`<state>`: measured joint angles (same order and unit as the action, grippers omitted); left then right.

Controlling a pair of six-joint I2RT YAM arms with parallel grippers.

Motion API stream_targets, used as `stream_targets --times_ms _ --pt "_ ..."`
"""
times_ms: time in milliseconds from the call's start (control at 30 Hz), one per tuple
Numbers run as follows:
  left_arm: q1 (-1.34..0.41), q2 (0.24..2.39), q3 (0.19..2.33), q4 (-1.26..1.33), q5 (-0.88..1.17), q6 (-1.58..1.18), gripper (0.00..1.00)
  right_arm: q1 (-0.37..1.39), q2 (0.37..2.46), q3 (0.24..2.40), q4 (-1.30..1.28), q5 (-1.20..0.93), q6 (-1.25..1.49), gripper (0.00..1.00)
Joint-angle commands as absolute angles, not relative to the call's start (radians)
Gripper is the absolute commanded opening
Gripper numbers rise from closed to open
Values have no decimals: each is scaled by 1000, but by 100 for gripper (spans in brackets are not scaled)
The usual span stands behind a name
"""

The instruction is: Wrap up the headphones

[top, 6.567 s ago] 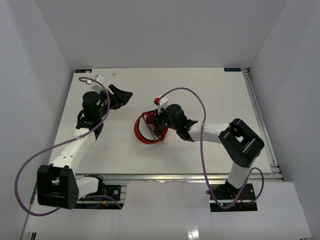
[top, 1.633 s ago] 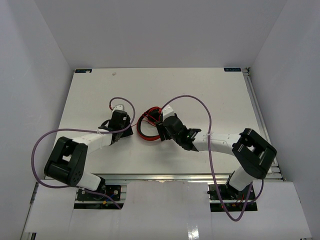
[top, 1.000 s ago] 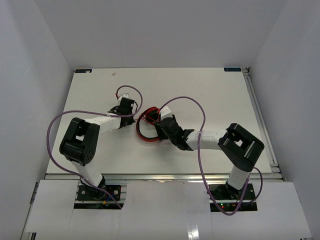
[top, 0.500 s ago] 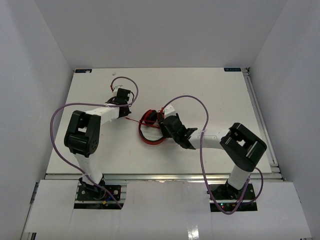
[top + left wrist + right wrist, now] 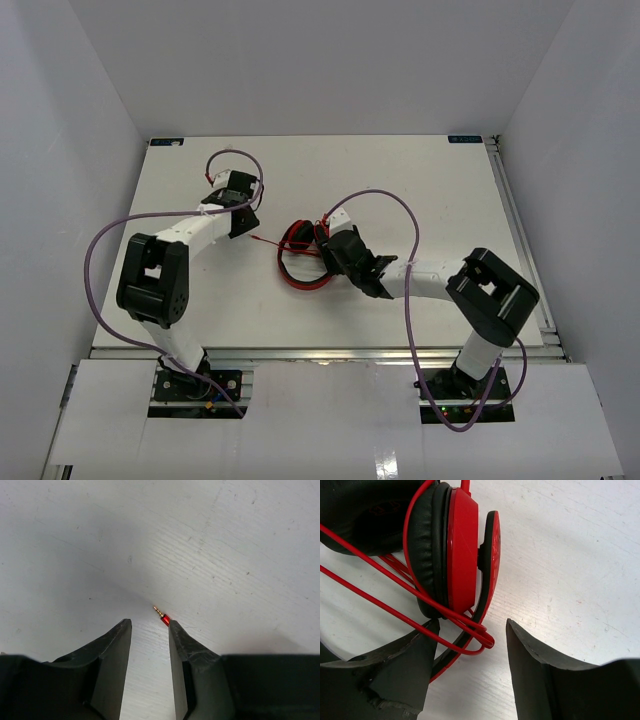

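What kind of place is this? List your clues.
Probably a robotics test cell: left arm and right arm bolted to a table, plain walls enclosing it, headphones as the workpiece.

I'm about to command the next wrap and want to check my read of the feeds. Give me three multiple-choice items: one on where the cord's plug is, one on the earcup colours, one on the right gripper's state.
1. Where is the plug?
A. beside one fingertip of the left gripper
B. hidden from every camera
C. dangling in mid-air

2. What colours is the earcup?
A. blue shell, white cushion
B. red shell, black cushion
C. black shell, red cushion

3. What state is the right gripper in?
A. shut tight on nothing
B. not in view
C. open, either side of loops of cord

Answers:
1 A: the left wrist view shows the plug right at one fingertip.
2 B: the right wrist view shows a red shell against a black cushion.
3 C: its fingers stand apart with the cord between them.
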<state>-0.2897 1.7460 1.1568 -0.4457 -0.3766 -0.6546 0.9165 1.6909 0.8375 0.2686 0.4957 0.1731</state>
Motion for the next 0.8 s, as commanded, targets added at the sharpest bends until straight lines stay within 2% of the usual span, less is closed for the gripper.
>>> stream_targets --times_ms 0,233,467,767 --pt "-290 1698 1193 -532 -349 -802 49 912 1643 841 268 512 169 62" --pt "-292 1803 1314 -712 -356 -980 44 912 1625 838 267 502 166 61" --pt "-317 1974 1520 -977 -435 -1150 50 912 1622 833 271 499 160 61" --pt "-319 2074 1561 -1026 -419 -1220 51 911 1621 828 275 500 156 60"
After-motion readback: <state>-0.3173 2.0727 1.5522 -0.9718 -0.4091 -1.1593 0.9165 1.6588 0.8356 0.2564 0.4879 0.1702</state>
